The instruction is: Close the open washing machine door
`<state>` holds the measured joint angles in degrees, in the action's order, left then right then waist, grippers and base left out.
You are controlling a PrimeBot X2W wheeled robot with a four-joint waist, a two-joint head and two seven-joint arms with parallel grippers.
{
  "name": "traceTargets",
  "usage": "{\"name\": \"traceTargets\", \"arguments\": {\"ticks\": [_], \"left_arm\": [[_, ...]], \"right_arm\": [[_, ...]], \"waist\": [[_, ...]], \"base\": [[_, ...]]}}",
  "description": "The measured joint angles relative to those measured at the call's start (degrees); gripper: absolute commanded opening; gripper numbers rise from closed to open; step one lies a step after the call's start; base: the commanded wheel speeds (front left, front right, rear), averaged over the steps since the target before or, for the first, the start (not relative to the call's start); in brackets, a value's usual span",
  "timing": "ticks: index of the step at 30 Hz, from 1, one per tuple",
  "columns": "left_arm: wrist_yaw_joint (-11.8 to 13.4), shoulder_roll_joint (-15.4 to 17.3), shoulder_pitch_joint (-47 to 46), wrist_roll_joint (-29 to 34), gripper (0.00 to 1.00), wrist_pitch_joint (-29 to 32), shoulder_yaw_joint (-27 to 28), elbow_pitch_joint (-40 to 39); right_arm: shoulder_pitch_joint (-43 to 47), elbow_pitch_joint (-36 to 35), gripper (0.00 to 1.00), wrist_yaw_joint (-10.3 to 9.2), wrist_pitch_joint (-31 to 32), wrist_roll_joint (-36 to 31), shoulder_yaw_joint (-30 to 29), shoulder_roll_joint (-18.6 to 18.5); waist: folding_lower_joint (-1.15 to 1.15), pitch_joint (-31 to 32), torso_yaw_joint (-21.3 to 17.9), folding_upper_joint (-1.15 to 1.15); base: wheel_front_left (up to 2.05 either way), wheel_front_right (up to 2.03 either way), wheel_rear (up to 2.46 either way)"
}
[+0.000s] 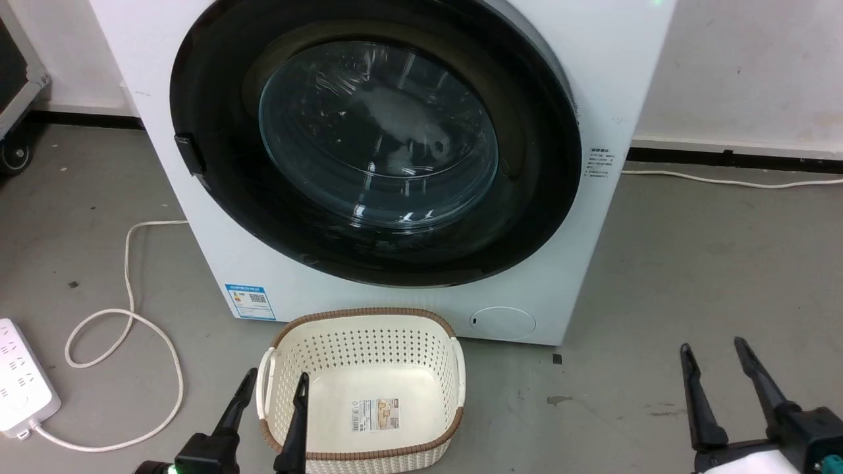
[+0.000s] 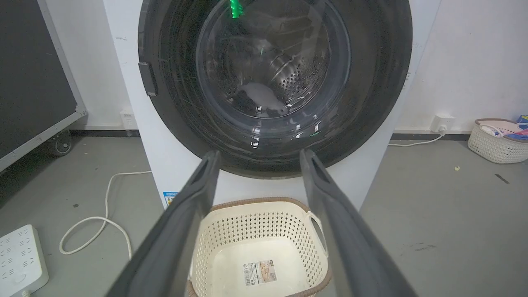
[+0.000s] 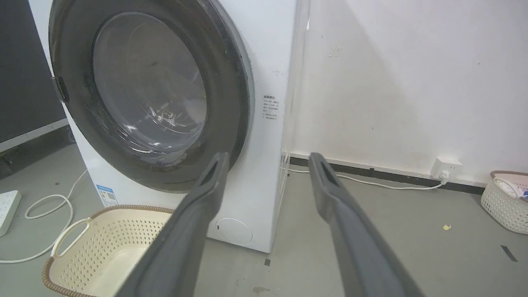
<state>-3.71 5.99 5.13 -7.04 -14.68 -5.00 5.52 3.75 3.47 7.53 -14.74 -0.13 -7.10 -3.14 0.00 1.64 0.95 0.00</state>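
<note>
A: "While the washing machine door (image 1: 375, 138) sat flat against the front of the washing machine (image 1: 619, 59), was anything left?"

B: "Probably little; whether its latch had caught could not be told. The left gripper (image 1: 277, 375), near the basket (image 1: 369, 313), and the right gripper (image 1: 712, 344) hung well back, fingers spread, holding nothing."

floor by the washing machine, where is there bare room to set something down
Bare floor between the basket and the right gripper, up to the washing machine. Crowded on the left: looped cable and power strip.
</note>
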Motion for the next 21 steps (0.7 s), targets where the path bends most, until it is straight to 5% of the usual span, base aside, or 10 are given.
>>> {"name": "traceTargets", "arguments": {"ticks": [17,18,21], "left_arm": [[0.5,-0.9,0.7,0.4,1.0,0.0,1.0,0.7],[0.5,-0.9,0.7,0.4,0.0,0.0,0.9,0.7],[0.5,-0.9,0.7,0.4,0.0,0.0,0.8,0.8]], "right_arm": [[1.3,0.4,1.0,0.0,0.0,1.0,1.8,0.0],[1.3,0.4,0.0,0.0,0.0,1.0,1.8,0.0],[1.2,0.4,0.0,0.01,0.1,1.0,1.8,0.0]], "waist": [[0.0,0.5,1.0,0.0],[0.0,0.5,1.1,0.0],[0.0,0.5,1.1,0.0]], "base": [[0.0,0.0,0.0],[0.0,0.0,0.0],[0.0,0.0,0.0]]}}
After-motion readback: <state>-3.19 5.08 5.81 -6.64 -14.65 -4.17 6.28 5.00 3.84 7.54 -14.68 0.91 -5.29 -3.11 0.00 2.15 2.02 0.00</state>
